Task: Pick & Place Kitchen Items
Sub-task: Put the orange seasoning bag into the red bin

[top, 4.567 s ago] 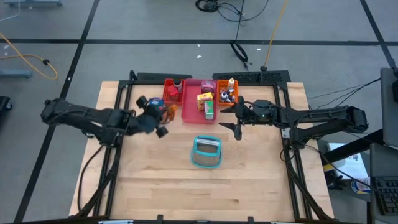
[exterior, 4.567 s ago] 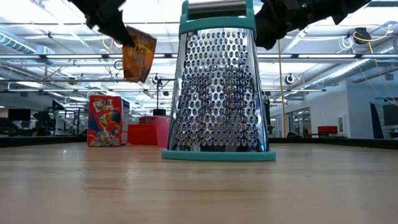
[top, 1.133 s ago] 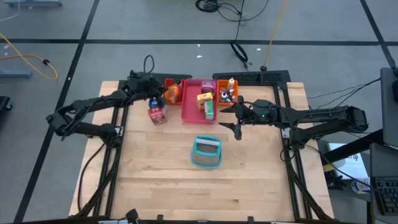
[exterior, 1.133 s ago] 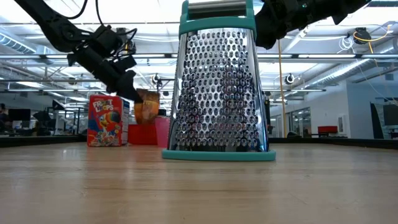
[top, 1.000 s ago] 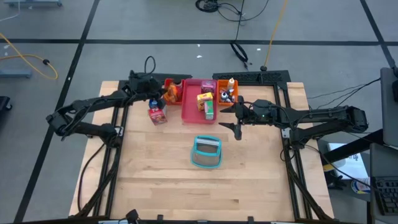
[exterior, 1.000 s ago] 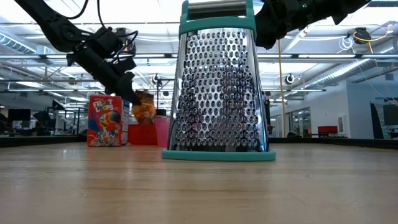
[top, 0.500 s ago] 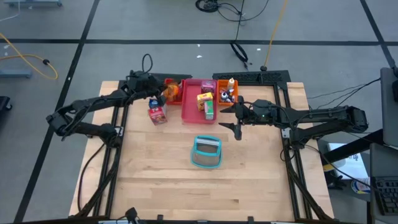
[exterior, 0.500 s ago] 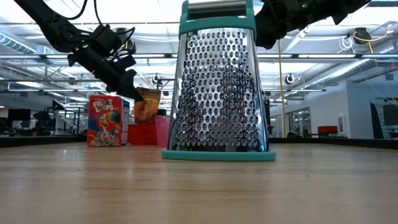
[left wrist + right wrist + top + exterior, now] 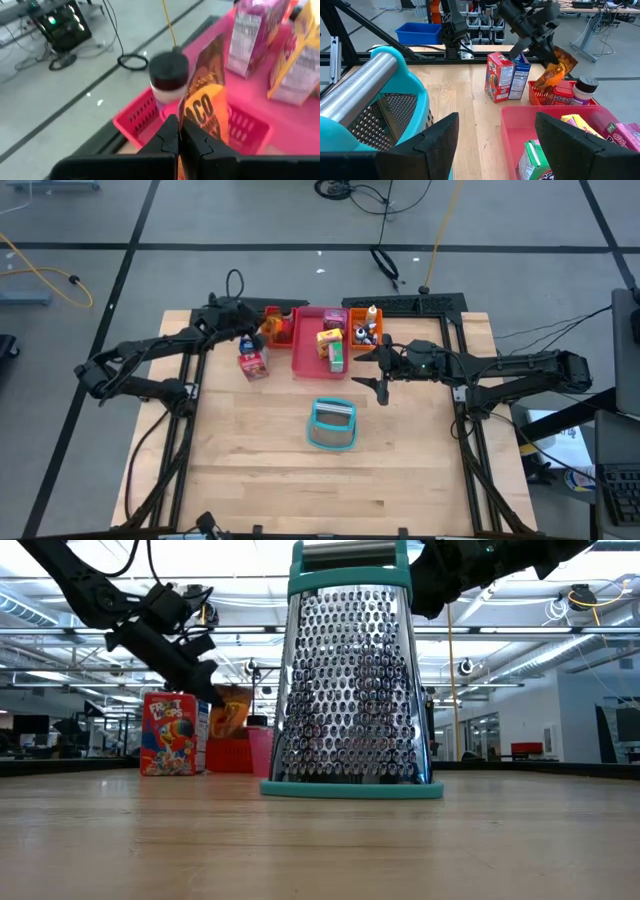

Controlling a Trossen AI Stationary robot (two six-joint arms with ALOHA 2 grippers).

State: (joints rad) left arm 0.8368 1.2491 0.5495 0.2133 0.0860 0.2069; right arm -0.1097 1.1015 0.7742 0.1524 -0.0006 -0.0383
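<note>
Left wrist view shows my left tool (image 9: pixel 179 137) clenched on the bottom edge of an orange snack pouch (image 9: pixel 206 102), a thin, glossy foil-like pack that stands up stiffly from the pinch. I hold it by the edge because the flat pack offers nothing thicker to grip, and it hangs over the small red tray (image 9: pixel 145 117) so it can drop inside the walls. That tray is moulded plastic with slotted sides, and a small pale jar with a dark round cap (image 9: pixel 169 75) stands in it already.

From the high view the pouch (image 9: pixel 272 328) sits at the far side of the surface (image 9: pixel 260 480), just beside the pink tray (image 9: pixel 310 358), which carries a yellow carton (image 9: pixel 329 339) and a green carton (image 9: pixel 337 359). The cereal box (image 9: pixel 252 363), a red printed cardboard carton, stands upright on the bare wood near the red tray, not yet put away.

My right tool (image 9: pixel 378 385) waits above the surface beside the pink tray, its fingers spread and holding nothing. The teal-framed grater (image 9: pixel 332 424), perforated shiny metal, stands upright near the middle.
</note>
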